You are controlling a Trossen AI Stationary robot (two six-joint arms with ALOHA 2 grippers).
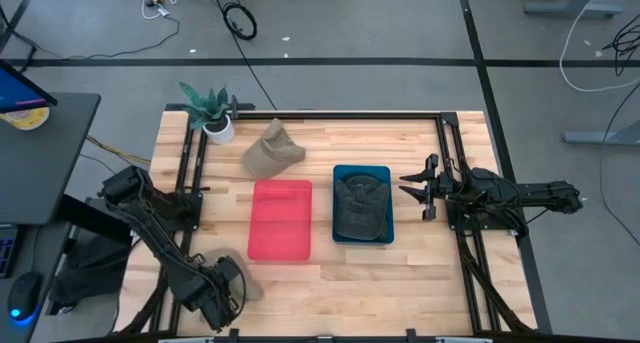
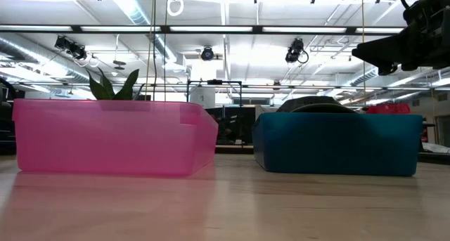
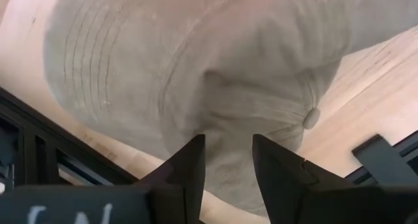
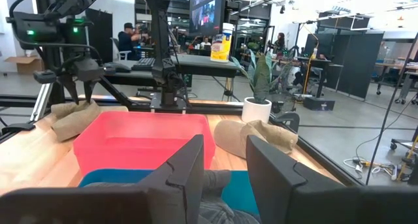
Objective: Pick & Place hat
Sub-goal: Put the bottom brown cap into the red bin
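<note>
Three hats show on the table. One tan hat [image 3: 196,74] lies at the table's front left corner, under the left gripper [image 3: 228,175]; its crown button points toward the near edge in the wrist view, and its long axis cannot be told because the arm covers most of it from above. The left fingers [image 3: 189,172] stand a little apart, just over the hat's cloth, and I cannot tell whether they pinch it. A second tan hat [image 1: 270,153] sits crumpled at the back of the table, beside the plant [image 1: 212,113], its long axis slanting from front-left to back-right. A dark hat [image 1: 362,205] lies in the blue bin [image 1: 340,233], long axis front to back. Left of that bin, just beside it, stands the red bin [image 1: 280,219]. Right of the blue bin hovers the right gripper [image 1: 410,185], fingers parted, holding nothing.
</note>
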